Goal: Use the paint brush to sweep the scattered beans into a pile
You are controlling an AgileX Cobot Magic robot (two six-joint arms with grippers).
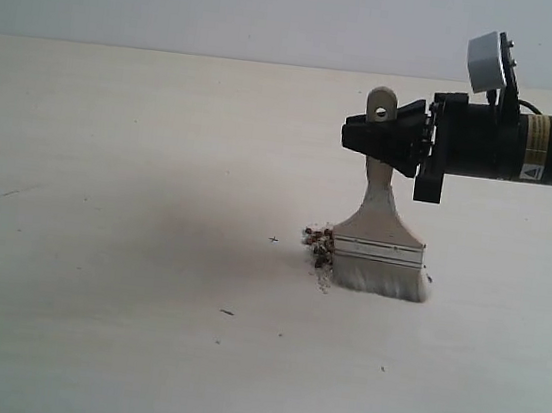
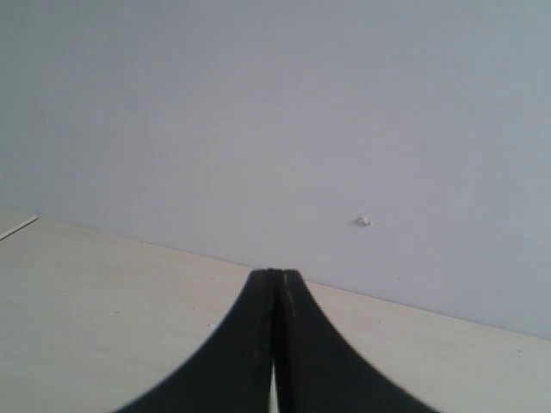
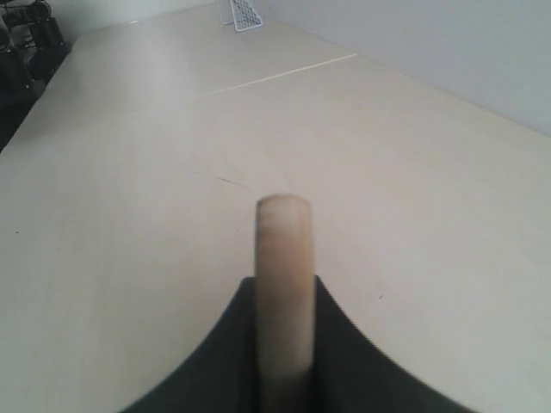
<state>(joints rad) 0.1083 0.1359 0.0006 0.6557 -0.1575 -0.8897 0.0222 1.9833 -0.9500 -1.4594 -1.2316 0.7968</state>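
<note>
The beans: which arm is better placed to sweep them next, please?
Right. The right gripper is shut on the paint brush, whose bristles rest on the table beside the beans. The left gripper is shut and empty, no beans in view.

Pale table (image 1: pixel 100 326); bean pile (image 1: pixel 320 242) beside paint brush (image 1: pixel 379 251)

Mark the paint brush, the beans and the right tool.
paint brush (image 1: pixel 379 224): exterior view, flared wood above the ferrule.
beans (image 1: pixel 321 242): exterior view, middle of the pile.
right tool (image 1: pixel 365 137): exterior view, midway between its fingertips, at the handle.
</note>
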